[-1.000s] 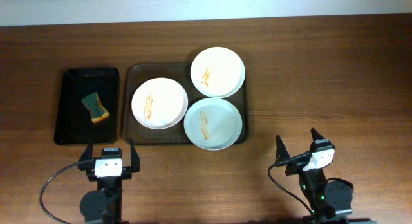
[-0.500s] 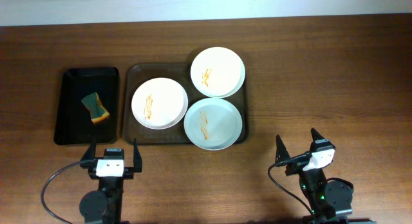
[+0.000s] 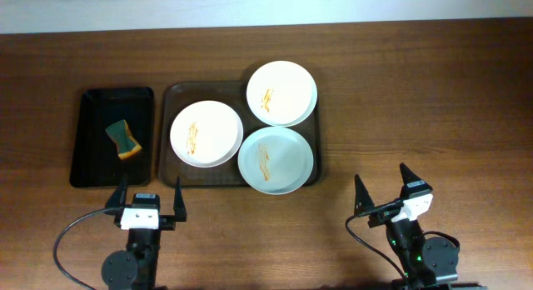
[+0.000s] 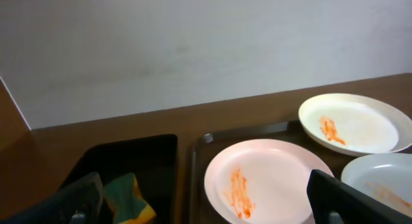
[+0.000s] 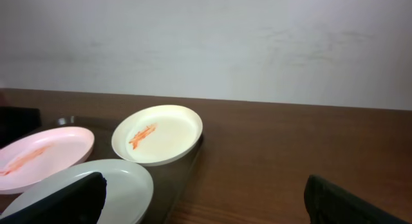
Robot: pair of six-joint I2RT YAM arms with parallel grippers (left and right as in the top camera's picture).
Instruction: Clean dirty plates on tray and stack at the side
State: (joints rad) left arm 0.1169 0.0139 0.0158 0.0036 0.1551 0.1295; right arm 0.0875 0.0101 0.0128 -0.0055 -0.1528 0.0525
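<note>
Three plates lie on the dark brown tray, each with orange smears: a white plate at left, a white plate at the back right, and a pale bluish plate at the front right. My left gripper is open and empty, near the table's front edge below the tray's left corner. My right gripper is open and empty, to the right of the tray. The left wrist view shows the left plate and the back plate. The right wrist view shows the back plate and the bluish plate.
A smaller black tray stands left of the brown tray and holds a green and yellow sponge, which also shows in the left wrist view. Bare wooden table extends to the right of the tray.
My left gripper has shifted slightly to the right and forward along the front edge. My right gripper has barely moved. The plates and sponge have not moved.
</note>
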